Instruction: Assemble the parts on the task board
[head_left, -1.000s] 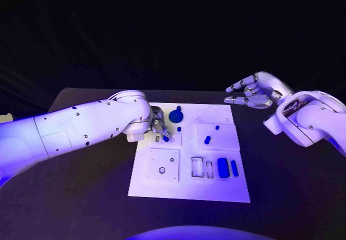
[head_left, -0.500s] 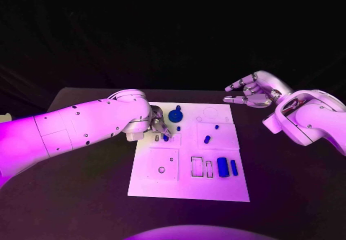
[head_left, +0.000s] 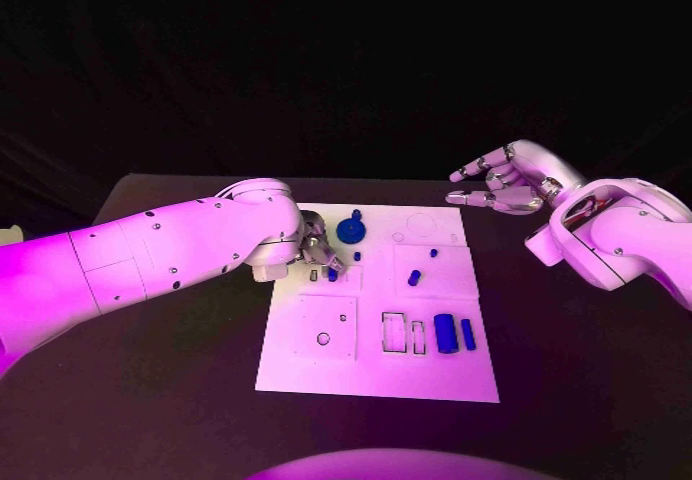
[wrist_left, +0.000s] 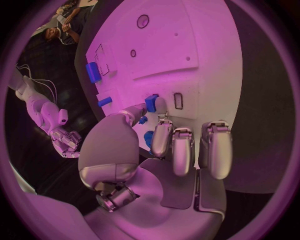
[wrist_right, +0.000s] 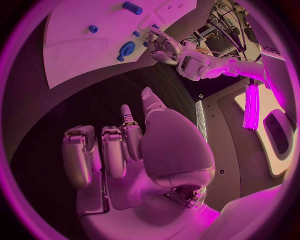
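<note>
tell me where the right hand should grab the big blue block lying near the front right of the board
Grip the big blue block across its long sides, probably coming straight down from above. It lies flat on the task board with its long axis running front to back; a slimmer blue bar lies close on its right and an empty slot on its left, so fingers have little room alongside. The right hand hangs open beyond the board's far right corner.

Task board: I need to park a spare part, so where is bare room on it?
The task board's near strip, below the two blue bars, is bare. The far-left area is crowded: the left hand pinches a small blue part beside the blue gear.
</note>
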